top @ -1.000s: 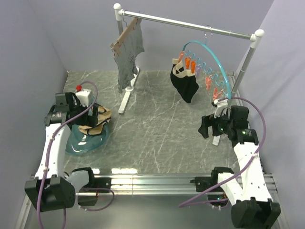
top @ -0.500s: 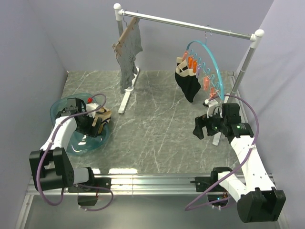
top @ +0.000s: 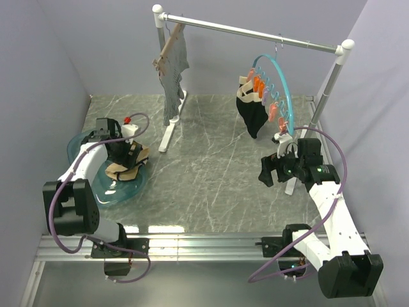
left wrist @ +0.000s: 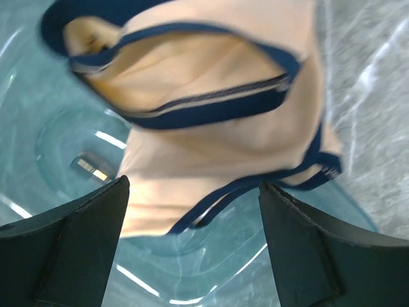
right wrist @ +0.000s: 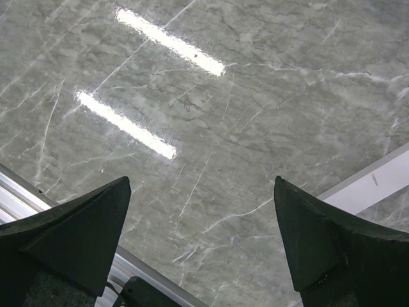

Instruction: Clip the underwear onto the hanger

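The tan underwear [top: 128, 165] with dark trim lies in a teal bowl [top: 108, 192] at the left of the table. In the left wrist view the underwear [left wrist: 211, 128] fills the upper frame, just ahead of my open, empty left gripper [left wrist: 192, 211]. From above, my left gripper [top: 116, 150] hovers over the bowl beside the underwear. The teal ring hanger [top: 276, 89] with orange, pink and purple clips hangs by its hook from the metal rail at the right. My right gripper [top: 268, 171] is open and empty over the bare table, below the hanger; it also shows in the right wrist view [right wrist: 201, 211].
A black garment [top: 250, 112] is clipped to the ring hanger. A grey striped garment [top: 171, 77] hangs on a wooden hanger at the rail's left end. The rail's stand foot [top: 167, 135] rests mid-table. An aluminium frame [top: 204, 246] runs along the near edge.
My left arm has swung back and down over the bowl, bringing its gripper close to the underwear. My right arm shifted slightly left a second ago and has since held still. The hanging garments have swung.
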Controlling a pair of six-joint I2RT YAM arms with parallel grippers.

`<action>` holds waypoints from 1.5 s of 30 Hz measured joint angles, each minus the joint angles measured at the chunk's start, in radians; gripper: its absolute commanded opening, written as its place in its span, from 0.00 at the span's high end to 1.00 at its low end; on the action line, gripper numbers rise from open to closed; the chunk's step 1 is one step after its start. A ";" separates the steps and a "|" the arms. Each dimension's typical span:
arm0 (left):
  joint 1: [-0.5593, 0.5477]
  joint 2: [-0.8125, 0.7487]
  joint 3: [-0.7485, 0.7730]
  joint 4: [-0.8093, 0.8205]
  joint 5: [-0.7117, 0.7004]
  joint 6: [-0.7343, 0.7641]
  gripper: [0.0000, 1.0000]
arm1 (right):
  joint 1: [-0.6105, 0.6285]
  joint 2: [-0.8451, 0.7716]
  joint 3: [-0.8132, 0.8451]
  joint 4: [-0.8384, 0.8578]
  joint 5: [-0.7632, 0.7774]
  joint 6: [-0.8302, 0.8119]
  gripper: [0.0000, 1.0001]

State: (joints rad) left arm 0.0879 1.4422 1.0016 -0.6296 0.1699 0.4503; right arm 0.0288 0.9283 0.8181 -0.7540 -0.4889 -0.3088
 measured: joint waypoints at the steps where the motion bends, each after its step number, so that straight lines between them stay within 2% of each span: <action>1: -0.010 0.006 0.000 0.005 0.003 -0.001 0.13 | 0.000 0.000 0.000 0.000 0.000 0.000 0.00; 7: -0.044 0.040 0.014 0.000 0.043 -0.023 0.27 | 0.000 0.002 0.000 -0.002 0.002 -0.005 0.00; 15: -0.055 0.013 0.132 -0.045 0.080 -0.058 0.27 | 0.000 0.004 0.000 -0.002 0.003 -0.008 0.00; 24: -0.083 0.029 0.197 -0.041 0.098 -0.076 0.28 | 0.000 0.009 0.001 -0.003 0.002 -0.018 0.00; 28: -0.126 0.079 0.204 -0.025 0.100 -0.084 0.35 | 0.000 0.012 0.001 -0.006 0.003 -0.023 0.00; 30: -0.140 0.110 0.204 -0.024 0.100 -0.092 0.40 | 0.001 0.012 0.001 -0.010 0.006 -0.023 0.00; 33: -0.145 0.153 0.208 -0.028 0.101 -0.106 0.65 | 0.002 0.012 0.003 -0.016 0.006 -0.026 0.00; 39: -0.144 0.173 0.262 -0.077 0.125 -0.132 0.92 | 0.002 0.014 0.021 -0.026 0.009 -0.031 0.00; 42: -0.144 0.114 0.305 -0.105 0.150 -0.146 1.00 | 0.002 0.014 0.021 -0.026 0.008 -0.031 0.00; 45: -0.149 0.016 0.374 -0.139 0.171 -0.159 1.00 | 0.002 0.014 0.021 -0.026 0.001 -0.031 0.00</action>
State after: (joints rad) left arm -0.0612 1.4586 1.3754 -0.7685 0.3412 0.2913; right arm 0.0307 0.9428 0.8394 -0.7799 -0.4877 -0.3397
